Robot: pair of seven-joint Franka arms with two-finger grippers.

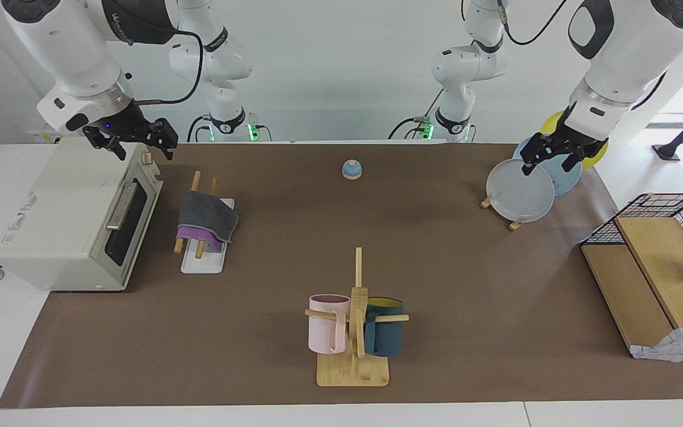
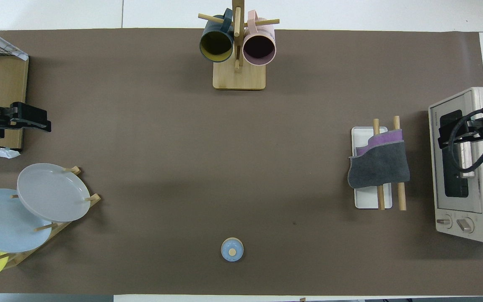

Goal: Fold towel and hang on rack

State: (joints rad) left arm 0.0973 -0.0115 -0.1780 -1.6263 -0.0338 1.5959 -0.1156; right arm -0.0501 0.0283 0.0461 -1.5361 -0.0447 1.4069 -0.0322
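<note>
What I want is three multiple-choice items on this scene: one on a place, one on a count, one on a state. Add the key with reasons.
1. The towel lies:
A. flat on the table
B. on the toaster oven
C. over the rack's rods

2. Mugs hanging on the mug stand:
A. one
B. two
C. three

3. The right gripper is:
A. open and empty
B. shut on the towel
C. shut on a mug

Key:
1 C: the towel drapes both rods of the rack.
2 B: a pink mug and a dark blue mug hang there.
3 A: its fingers stand apart over the toaster oven, holding nothing; the left gripper hovers open near the plates.
</note>
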